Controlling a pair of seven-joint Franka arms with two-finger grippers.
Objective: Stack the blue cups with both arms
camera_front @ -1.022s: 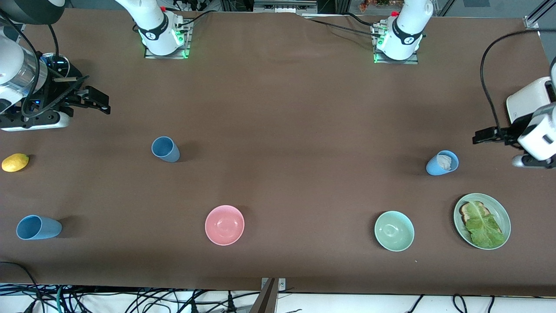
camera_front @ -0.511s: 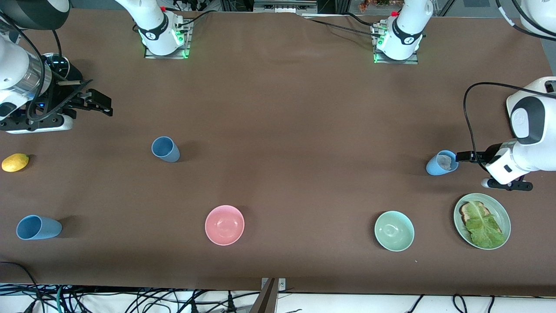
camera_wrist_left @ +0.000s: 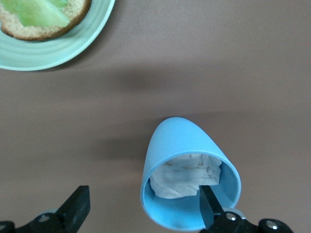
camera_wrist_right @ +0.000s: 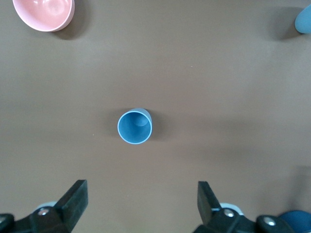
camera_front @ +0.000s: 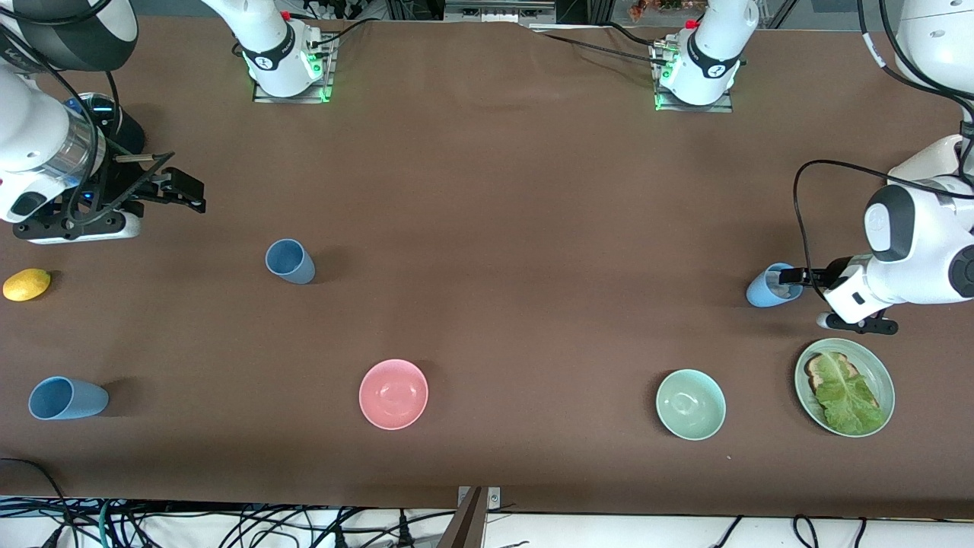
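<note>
Left end effector (camera_wrist_left: 141, 213) agape at sky-blue cup (camera_wrist_left: 187, 172)

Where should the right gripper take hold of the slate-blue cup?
Probably by the rim wall, from straight above, with one finger inside and one outside. The slate-blue cup stands upright with its mouth open and empty, and its tapered sides could slip in a side pinch. The right gripper is open.
</note>
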